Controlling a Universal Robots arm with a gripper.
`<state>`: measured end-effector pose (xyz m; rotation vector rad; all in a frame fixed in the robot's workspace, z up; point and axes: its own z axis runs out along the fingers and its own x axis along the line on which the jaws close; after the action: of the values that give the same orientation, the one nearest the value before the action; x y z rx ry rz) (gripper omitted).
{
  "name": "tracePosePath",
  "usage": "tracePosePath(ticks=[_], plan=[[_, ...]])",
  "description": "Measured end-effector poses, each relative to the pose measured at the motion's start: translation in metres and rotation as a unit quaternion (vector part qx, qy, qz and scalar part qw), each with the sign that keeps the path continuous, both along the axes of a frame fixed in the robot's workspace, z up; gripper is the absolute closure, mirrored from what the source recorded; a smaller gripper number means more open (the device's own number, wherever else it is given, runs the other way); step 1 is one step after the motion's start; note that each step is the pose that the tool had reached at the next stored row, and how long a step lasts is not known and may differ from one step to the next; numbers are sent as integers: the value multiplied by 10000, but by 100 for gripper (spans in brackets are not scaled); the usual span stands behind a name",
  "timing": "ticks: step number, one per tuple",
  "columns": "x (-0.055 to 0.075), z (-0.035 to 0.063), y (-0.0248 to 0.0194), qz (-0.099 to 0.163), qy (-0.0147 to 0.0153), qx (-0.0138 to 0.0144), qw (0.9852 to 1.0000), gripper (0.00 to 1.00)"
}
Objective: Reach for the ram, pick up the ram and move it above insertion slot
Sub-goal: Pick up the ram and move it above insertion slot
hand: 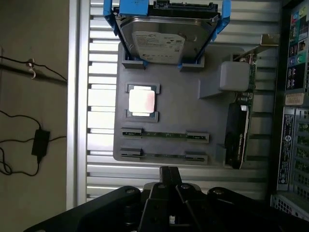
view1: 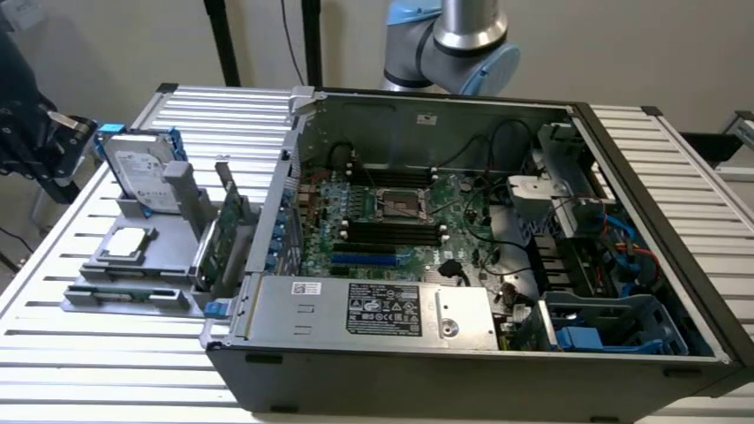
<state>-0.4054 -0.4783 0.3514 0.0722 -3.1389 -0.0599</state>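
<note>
Two thin green ram sticks stand on their long edges in clips on a grey holder plate (hand: pixel 174 116). One ram stick (hand: pixel 164 135) lies closer to the CPU, and the other ram stick (hand: pixel 163 155) lies closer to my gripper. In the exterior view the ram (view1: pixel 122 295) lies at the holder's near end, at the view's left. My gripper (hand: pixel 169 169) hangs above the table beside the holder, a short way off the nearer stick. Its dark fingers meet at the tips with nothing between them.
On the holder stand a silver hard drive in a blue frame (hand: pixel 166 36), a CPU (hand: pixel 142 101) and an upright green expansion card (hand: pixel 241 121). The open computer case (view1: pixel 471 230) with its motherboard slots (view1: pixel 395 231) sits beside the holder. My dark gripper hangs at the exterior view's left edge.
</note>
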Motion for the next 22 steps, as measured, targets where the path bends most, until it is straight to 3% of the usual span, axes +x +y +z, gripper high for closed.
tracePosePath(ticks=[6, 11, 17, 22], plan=[[0, 0, 0, 548, 0, 0, 9985, 89], [0, 0, 0, 1002, 0, 0, 9950, 89], [0, 0, 0, 1539, 0, 0, 9881, 89], [0, 0, 0, 1992, -2, 0, 9800, 89]])
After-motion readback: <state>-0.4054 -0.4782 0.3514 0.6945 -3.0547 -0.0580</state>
